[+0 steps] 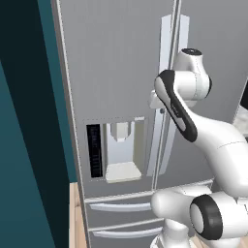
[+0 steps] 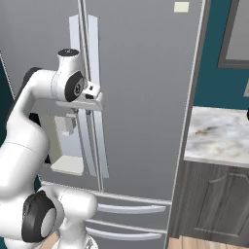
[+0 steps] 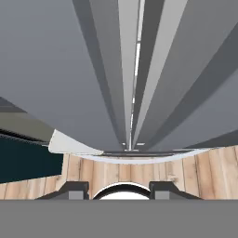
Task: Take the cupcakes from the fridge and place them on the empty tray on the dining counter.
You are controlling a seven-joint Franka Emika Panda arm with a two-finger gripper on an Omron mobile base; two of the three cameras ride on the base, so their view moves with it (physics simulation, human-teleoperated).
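We are holding our gripper (image 2: 95,99) open against the fridge (image 1: 116,68) at its handles (image 1: 167,58), whose long axis is running vertically (doors closed); any cupcakes are lying hidden behind them.

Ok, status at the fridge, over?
Gripper open, at the door handles. Fridge doors closed, cupcakes not reached yet. Nothing blocking.

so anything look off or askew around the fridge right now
Nothing stands out. Both fridge doors sit closed and flush, the handles run straight, and the gripper is up against them.
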